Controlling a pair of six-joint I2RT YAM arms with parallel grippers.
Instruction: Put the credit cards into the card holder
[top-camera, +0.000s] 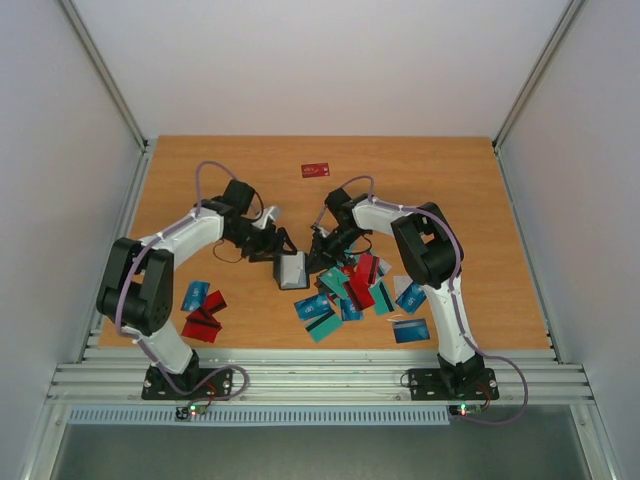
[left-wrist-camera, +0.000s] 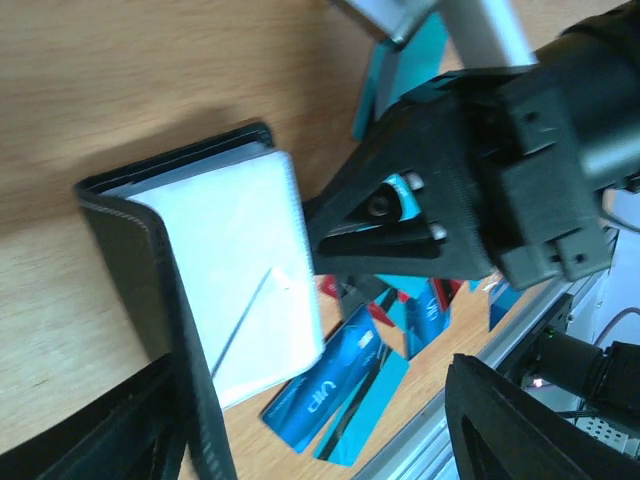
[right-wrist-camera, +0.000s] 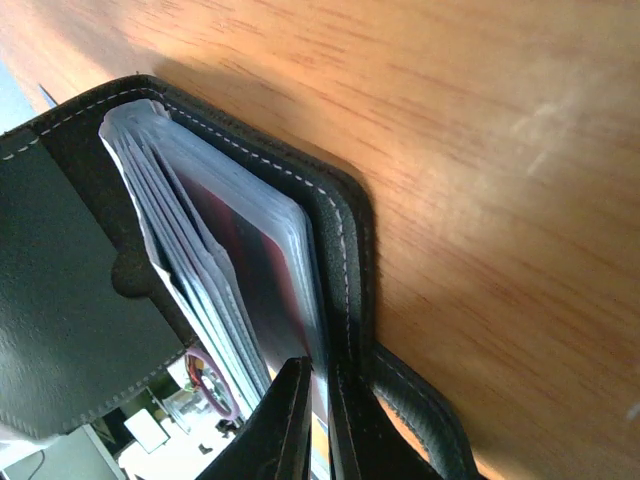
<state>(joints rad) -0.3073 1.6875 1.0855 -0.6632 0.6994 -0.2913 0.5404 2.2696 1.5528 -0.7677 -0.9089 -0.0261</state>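
Note:
The black card holder (top-camera: 291, 271) stands open on the table between both grippers, its clear sleeves (left-wrist-camera: 240, 280) fanned out from the black cover (left-wrist-camera: 130, 260). My right gripper (right-wrist-camera: 320, 365) is shut on the edge of a dark red credit card (right-wrist-camera: 255, 275) that sits in the last sleeve beside the cover (right-wrist-camera: 345, 240). From above, the right gripper (top-camera: 322, 250) is at the holder's right side. My left gripper (left-wrist-camera: 310, 370) is open wide, one finger (left-wrist-camera: 100, 430) against the cover, the other finger (left-wrist-camera: 530, 420) well apart. Loose credit cards (top-camera: 345, 290) lie just right of the holder.
A smaller group of red and blue cards (top-camera: 203, 310) lies front left by the left arm. One red card (top-camera: 315, 170) lies alone at the back. A blue card (left-wrist-camera: 330, 390) lies just beside the holder. The metal rail (top-camera: 320, 380) borders the near edge.

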